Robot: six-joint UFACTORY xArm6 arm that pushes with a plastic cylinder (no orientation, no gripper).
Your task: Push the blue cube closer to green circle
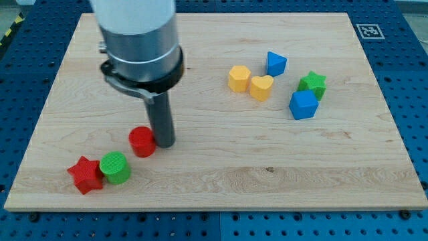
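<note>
The blue cube (pixel 303 105) lies at the view's right, touching the green star (pixel 313 84) just above it. The green circle (pixel 116 167) sits at the lower left, next to the red star (pixel 85 175). My tip (pixel 165 143) rests on the board right beside the red circle (pixel 142 142), on its right side, touching or nearly touching it. The tip is far to the left of the blue cube and up-right of the green circle.
A yellow hexagon (pixel 239 77) and a yellow heart (pixel 261 87) lie side by side left of the blue cube. A blue triangular block (pixel 275 63) sits above them. The wooden board (pixel 221 174) ends near the bottom blocks.
</note>
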